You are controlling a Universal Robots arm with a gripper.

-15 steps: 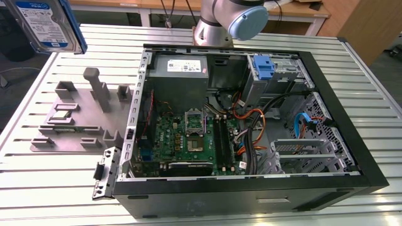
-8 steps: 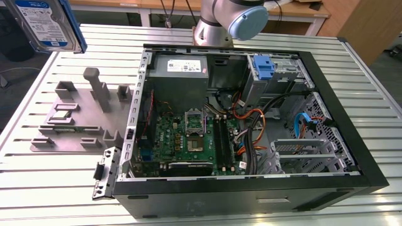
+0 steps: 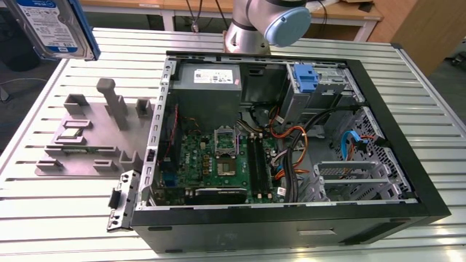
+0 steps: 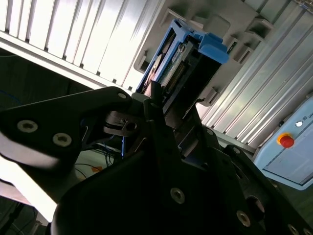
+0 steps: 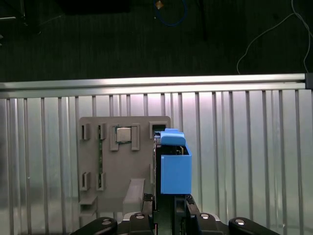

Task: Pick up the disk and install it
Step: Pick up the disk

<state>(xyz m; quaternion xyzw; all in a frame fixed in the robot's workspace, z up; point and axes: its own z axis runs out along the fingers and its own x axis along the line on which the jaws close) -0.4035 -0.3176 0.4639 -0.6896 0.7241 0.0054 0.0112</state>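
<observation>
The disk (image 3: 54, 27), a silver drive with a white-and-blue label in a blue carrier, hangs high over the table at the exterior view's upper left, well clear of the computer case (image 3: 407, 180). In both wrist views my gripper (image 4: 161, 103) is shut on its near end, and the blue carrier (image 5: 173, 166) sticks out beyond the fingers (image 5: 146, 203). Below it in the first wrist view lies the grey fixture plate (image 5: 122, 161). The drive stands edge-on to that camera.
The open case holds a motherboard (image 3: 218, 158), a grey power-supply box (image 3: 207, 79), loose cables and an upright blue bracket (image 3: 306, 76) at the drive bays. The grey fixture plate (image 3: 80, 142) sits on the slatted metal table. The arm's base (image 3: 251, 27) stands behind the case.
</observation>
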